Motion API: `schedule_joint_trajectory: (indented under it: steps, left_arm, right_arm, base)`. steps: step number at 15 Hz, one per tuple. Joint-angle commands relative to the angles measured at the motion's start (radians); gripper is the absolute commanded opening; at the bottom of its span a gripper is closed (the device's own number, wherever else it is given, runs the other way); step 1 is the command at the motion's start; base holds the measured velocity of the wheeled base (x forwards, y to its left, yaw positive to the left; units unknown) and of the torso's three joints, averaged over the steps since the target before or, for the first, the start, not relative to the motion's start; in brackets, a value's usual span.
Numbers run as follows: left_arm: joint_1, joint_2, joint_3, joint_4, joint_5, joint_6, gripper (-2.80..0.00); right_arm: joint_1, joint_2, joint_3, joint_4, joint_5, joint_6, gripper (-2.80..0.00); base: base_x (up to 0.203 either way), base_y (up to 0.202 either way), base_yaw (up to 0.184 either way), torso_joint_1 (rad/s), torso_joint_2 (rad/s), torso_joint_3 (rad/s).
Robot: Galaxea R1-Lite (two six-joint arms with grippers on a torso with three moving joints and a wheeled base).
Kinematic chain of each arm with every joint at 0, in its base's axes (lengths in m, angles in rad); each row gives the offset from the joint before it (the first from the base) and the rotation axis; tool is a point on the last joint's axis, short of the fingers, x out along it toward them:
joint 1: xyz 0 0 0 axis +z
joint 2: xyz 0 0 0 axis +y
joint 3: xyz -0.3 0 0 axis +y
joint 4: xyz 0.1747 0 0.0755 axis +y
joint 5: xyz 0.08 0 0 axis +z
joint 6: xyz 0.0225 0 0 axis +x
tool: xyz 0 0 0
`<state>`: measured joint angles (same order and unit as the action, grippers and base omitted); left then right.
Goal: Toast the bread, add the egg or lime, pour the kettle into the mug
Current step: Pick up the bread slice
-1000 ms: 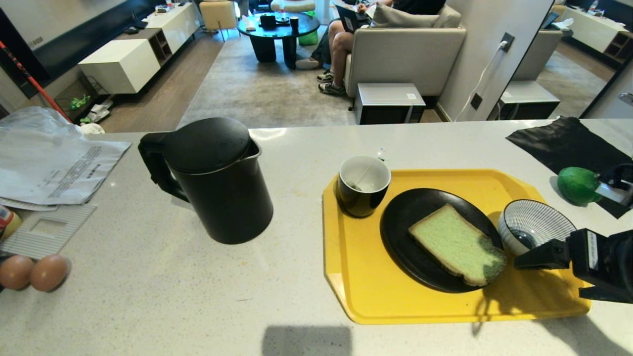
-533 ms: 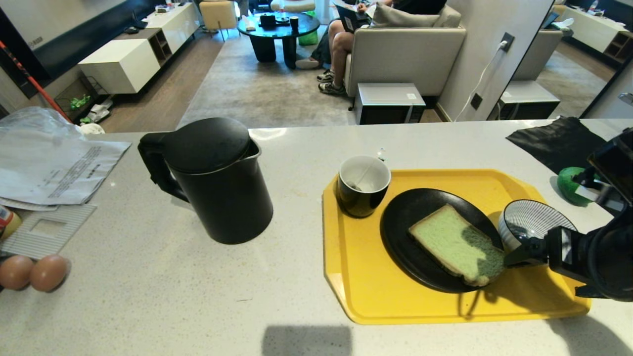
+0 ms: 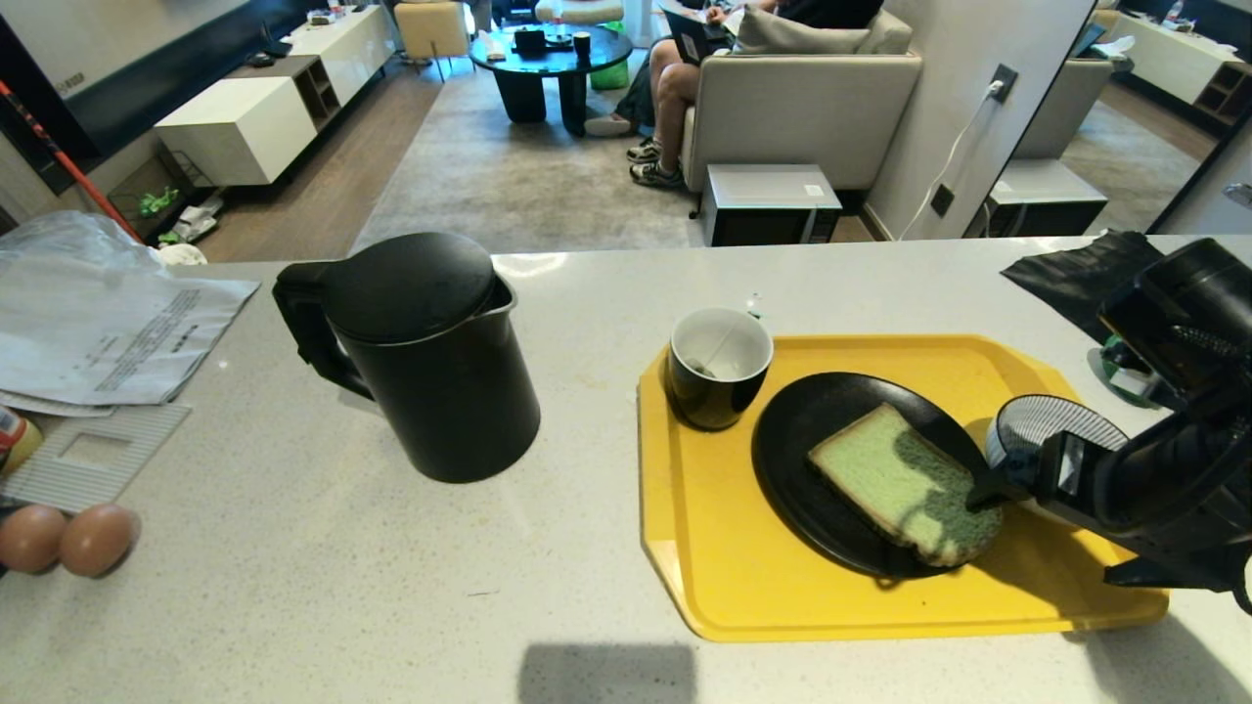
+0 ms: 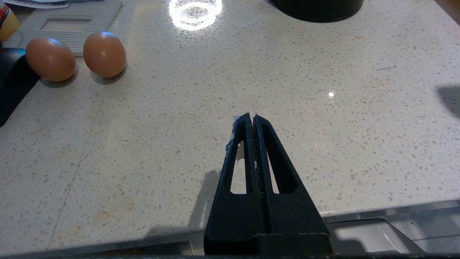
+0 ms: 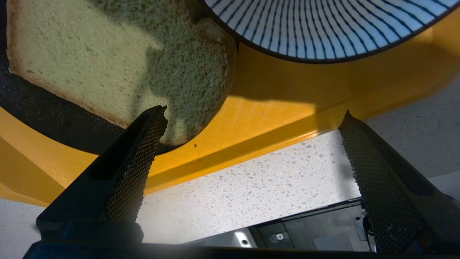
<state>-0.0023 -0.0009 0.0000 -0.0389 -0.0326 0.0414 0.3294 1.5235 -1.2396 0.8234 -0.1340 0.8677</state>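
The pale green bread (image 3: 895, 479) lies on a black plate (image 3: 812, 469) on the yellow tray (image 3: 704, 548). My right gripper (image 3: 1039, 541) hangs open at the tray's near right corner, one fingertip (image 3: 978, 499) over the bread's right end. In the right wrist view the gripper (image 5: 253, 111) is empty, with the bread (image 5: 107, 64) just beyond it. The black mug (image 3: 719, 367) stands at the tray's far left corner. The black kettle (image 3: 421, 352) stands left of it. The lime (image 3: 1112, 354) is mostly hidden behind my right arm. The eggs are in view. My left gripper (image 4: 251, 116) is shut over bare counter.
A blue-striped white bowl (image 3: 1042, 425) sits on the tray beside the plate, close to my right wrist. Two plain brown eggs (image 3: 68, 538) lie at the near left. Papers (image 3: 108, 332) lie far left, a black cloth (image 3: 1095, 274) far right. A person sits beyond the counter.
My right arm has swung in from the right toward the bread, now covering most of the lime. The left arm has kept still.
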Motion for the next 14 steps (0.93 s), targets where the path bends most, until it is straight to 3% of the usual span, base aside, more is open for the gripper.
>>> schedule_joint_trajectory:
  steps: [1, 14]
  left_arm:
    - [0.000, -0.001, 0.017, -0.001, 0.000, 0.000, -2.80]
    - [-0.001, -0.001, 0.017, -0.001, 0.000, 0.000, -2.80]
  right_arm:
    - [0.000, 0.033, -0.015, 0.005, -0.001, 0.008, 0.00]
    - [0.017, 0.138, -0.092, 0.002, -0.033, 0.040, 0.00]
  base:
    - [0.000, 0.000, 0.000, 0.000, 0.00, 0.000]
    - [0.000, 0.000, 0.000, 0.000, 0.00, 0.000]
